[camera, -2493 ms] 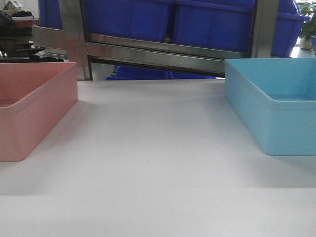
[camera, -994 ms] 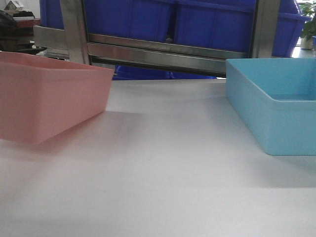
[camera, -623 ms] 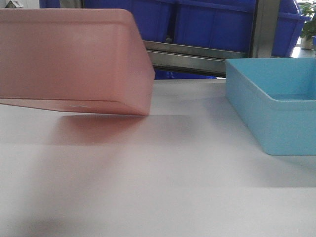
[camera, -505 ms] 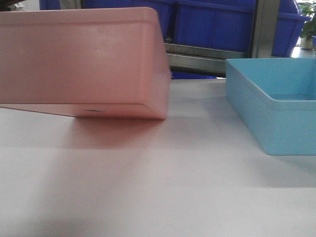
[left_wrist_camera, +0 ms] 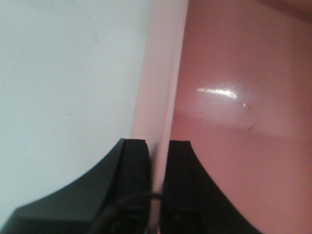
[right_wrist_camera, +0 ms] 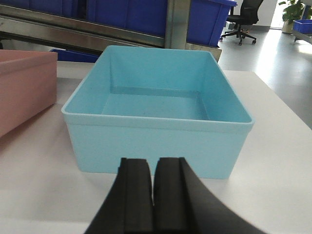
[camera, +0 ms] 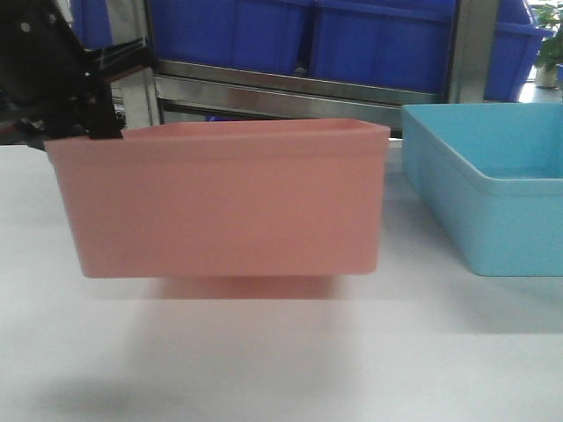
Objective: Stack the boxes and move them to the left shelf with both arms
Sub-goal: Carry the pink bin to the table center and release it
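We hold the pink box [camera: 229,202] off the table [camera: 281,369], its rim clamped in our left tool [left_wrist_camera: 157,146]. Our right tool [right_wrist_camera: 152,165] is pressed together, empty, facing the blue box [right_wrist_camera: 156,131].

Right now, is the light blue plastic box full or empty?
Empty. The right wrist view looks into the light turquoise plastic bin and shows only its bare floor.
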Controlling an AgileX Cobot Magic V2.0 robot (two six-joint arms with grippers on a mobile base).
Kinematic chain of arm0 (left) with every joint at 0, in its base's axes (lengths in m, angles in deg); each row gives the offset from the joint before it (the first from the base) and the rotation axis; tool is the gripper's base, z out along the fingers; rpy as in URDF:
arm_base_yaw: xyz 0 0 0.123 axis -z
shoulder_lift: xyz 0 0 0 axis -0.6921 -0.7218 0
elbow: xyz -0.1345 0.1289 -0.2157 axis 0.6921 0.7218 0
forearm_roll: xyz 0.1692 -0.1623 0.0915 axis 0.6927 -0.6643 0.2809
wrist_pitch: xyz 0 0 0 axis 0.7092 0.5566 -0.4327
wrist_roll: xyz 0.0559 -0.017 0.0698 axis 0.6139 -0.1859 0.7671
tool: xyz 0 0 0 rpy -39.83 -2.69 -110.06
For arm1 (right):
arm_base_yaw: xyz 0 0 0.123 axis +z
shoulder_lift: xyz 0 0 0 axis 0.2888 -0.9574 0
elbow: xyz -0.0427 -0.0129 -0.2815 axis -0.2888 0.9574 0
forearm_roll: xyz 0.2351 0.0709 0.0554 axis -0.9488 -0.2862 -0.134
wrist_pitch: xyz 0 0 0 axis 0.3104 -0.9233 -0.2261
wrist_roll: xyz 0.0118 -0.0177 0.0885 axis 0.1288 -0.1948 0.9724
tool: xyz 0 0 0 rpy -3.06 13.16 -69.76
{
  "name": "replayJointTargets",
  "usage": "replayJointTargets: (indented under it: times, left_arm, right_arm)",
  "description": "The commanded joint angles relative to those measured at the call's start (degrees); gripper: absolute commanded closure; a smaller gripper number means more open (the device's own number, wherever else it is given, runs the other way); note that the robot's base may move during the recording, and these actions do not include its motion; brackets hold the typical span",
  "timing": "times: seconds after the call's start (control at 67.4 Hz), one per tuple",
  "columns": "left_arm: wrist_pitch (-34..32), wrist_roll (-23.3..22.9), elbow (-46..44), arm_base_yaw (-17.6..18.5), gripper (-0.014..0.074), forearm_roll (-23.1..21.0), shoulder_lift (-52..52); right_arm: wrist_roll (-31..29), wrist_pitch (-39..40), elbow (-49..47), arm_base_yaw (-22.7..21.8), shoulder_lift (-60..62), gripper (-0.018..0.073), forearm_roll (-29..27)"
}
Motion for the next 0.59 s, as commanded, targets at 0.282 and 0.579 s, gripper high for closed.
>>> replayJointTargets:
  times: [0.282, 0.579]
  left_arm:
    - [-6.95, -1.28, -1.44, 2.92, 0.0599, -5.47, -5.09]
    - [-5.91, -1.18, -1.44, 2.92, 0.0561, -5.68, -5.61]
  right_arm:
    - [-0.35, 4.71, -1.02, 0.12, 1.21, 0.0524, -0.13]
    - [-0.35, 4.71, -1.02, 0.12, 1.21, 0.0524, -0.13]
